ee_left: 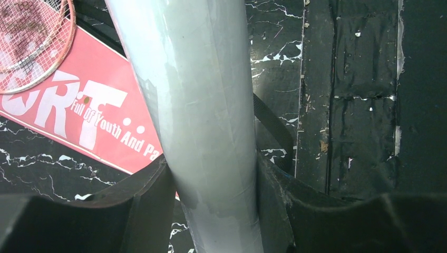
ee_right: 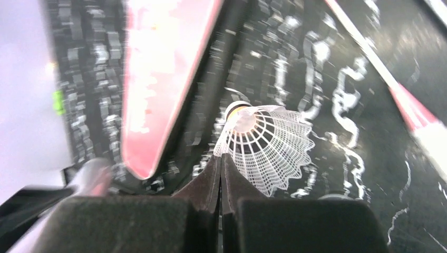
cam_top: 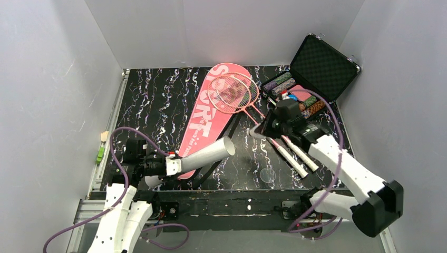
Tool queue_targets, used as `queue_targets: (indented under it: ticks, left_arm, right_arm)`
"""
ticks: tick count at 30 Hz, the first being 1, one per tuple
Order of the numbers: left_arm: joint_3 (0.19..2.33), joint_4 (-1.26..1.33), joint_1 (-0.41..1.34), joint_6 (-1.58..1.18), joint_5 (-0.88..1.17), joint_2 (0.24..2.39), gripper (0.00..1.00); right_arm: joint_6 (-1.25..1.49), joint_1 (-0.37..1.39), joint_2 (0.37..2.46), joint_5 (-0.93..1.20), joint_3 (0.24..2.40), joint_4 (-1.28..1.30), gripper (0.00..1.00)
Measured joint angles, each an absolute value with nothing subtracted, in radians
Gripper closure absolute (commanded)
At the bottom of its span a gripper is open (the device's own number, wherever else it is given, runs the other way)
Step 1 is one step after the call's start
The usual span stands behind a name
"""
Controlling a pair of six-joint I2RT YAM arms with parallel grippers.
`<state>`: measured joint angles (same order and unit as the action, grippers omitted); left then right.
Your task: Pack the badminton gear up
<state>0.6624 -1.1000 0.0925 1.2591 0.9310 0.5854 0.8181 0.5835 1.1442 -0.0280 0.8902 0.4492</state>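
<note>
Two loads held: left gripper (ee_left: 211, 176) clamps the tube (cam_top: 208, 154), right gripper (ee_right: 220, 169) pinches a shuttlecock (ee_right: 266, 150) by its skirt; aim cork-first at the tube's right-facing mouth.

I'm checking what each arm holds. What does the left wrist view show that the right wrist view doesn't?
Only the left wrist view: the left tool clamped around the grey tube, a racket's strung head, and the lettering on the bag.
Only the right wrist view: the right tool shut on the skirt edge of a white shuttlecock, in a blurred picture.
Both: the pink bag lying on the black marbled table.
</note>
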Motion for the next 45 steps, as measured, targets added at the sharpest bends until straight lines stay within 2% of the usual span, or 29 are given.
queue_targets:
  ticks: [5, 9, 18, 26, 37, 41, 43, 45]
  left_arm:
    - [0.662, -1.1, 0.093, 1.272, 0.928, 0.591, 1.0]
    - [0.662, -1.099, 0.093, 1.275, 0.927, 0.599, 1.0]
    - [0.661, -1.09, 0.093, 1.276, 0.919, 0.624, 1.0]
    - [0.661, -1.09, 0.093, 1.275, 0.919, 0.625, 1.0]
    - [0.661, -1.091, 0.093, 1.271, 0.929, 0.611, 1.0]
    - [0.661, -1.092, 0.093, 1.267, 0.931, 0.611, 1.0]
    - [0.661, -1.092, 0.093, 1.267, 0.931, 0.61, 1.0]
    - [0.661, -1.092, 0.093, 1.267, 0.931, 0.607, 1.0]
  right_arm:
    - [0.72, 0.584, 1.046, 0.08, 1.119, 0.536, 0.99]
    - [0.681, 0.604, 0.975, 0.16, 1.19, 0.598, 0.99]
    - [0.665, 0.717, 0.96, 0.247, 1.273, 0.735, 0.99]
    - [0.677, 0.833, 0.999, 0.254, 1.302, 0.73, 0.99]
    - [0.704, 0.898, 1.109, 0.262, 1.293, 0.628, 0.99]
    - [0.723, 0.915, 1.136, 0.269, 1.288, 0.586, 0.57]
    - [0.732, 0.919, 1.136, 0.269, 1.274, 0.572, 0.48]
    - [0.735, 0.92, 1.129, 0.266, 1.259, 0.569, 0.45]
